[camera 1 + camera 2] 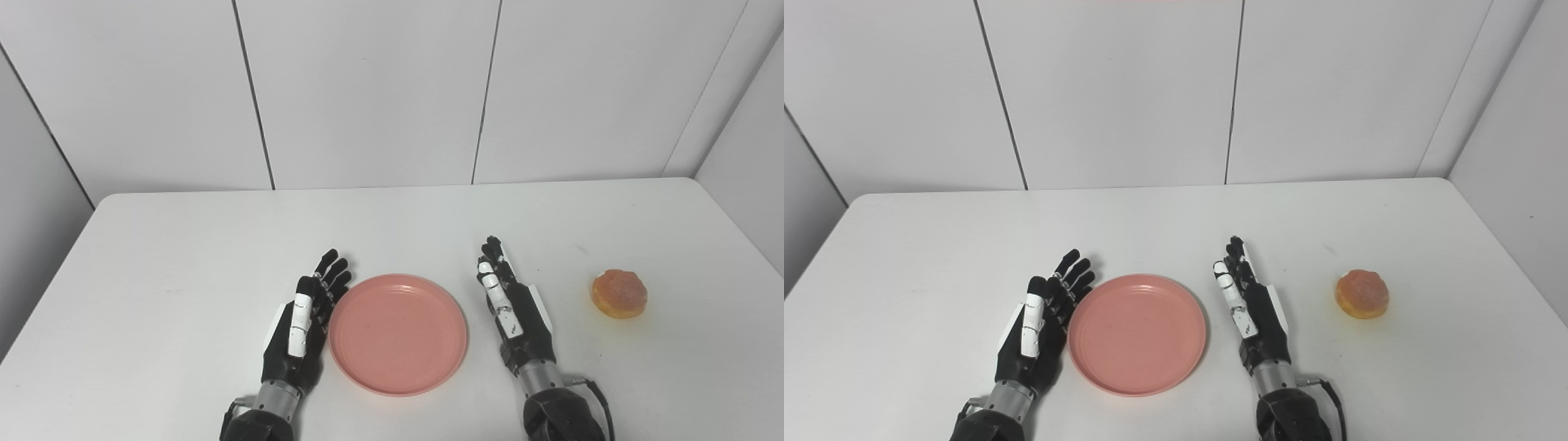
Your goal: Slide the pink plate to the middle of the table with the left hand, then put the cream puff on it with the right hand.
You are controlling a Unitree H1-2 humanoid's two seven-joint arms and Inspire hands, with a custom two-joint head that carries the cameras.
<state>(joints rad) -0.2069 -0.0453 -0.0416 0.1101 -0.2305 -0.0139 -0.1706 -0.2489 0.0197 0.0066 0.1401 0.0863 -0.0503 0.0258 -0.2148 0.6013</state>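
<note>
A round pink plate [398, 334] lies flat near the table's front middle, with nothing on it. My left hand [304, 324] stands edge-up right beside the plate's left rim, fingers stretched out and holding nothing; whether it touches the rim I cannot tell. My right hand [513, 312] stands the same way a short gap to the right of the plate, open and empty. The cream puff [618, 293], a golden-orange bun, sits on the table farther right, apart from the right hand.
The white table [184, 257] is bounded by white wall panels at the back and both sides. Its right edge runs well to the right of the cream puff.
</note>
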